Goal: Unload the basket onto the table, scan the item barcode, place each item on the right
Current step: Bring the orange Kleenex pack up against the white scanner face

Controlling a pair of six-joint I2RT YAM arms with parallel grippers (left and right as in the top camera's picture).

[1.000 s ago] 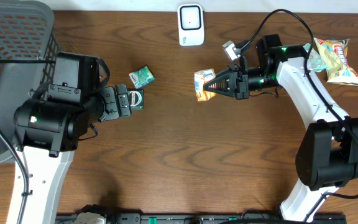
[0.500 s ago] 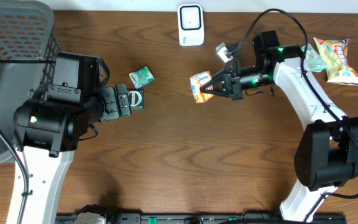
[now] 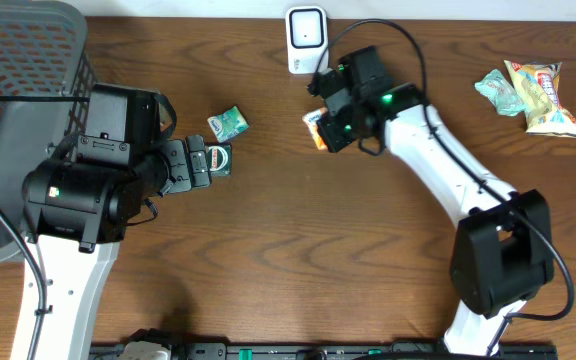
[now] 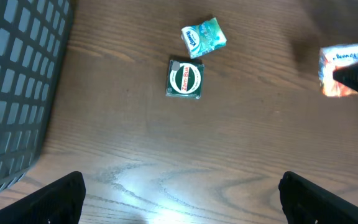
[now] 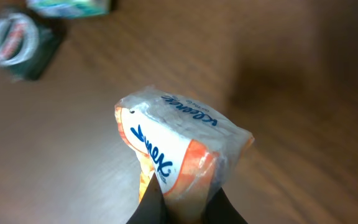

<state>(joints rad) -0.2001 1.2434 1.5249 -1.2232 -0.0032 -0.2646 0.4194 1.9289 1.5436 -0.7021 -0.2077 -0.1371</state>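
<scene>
Grasping the Kleenex pack (image 5: 179,146) at its 6 o'clock edge, right end effector (image 5: 182,198) clenched; left end effector (image 4: 182,205) released. Overhead alone shows scanner (image 3: 307,38) at pack's 12 o'clock.

Below the white scanner (image 3: 307,40), an orange-and-white tissue pack (image 5: 185,149) carries blue lettering against the brown wood-grain table (image 3: 288,270). Left of the scanner lie a dark green tin (image 4: 184,79) with a white label, a teal-and-white packet (image 4: 203,37) and a dark grey grid-patterned basket (image 3: 18,60).
</scene>
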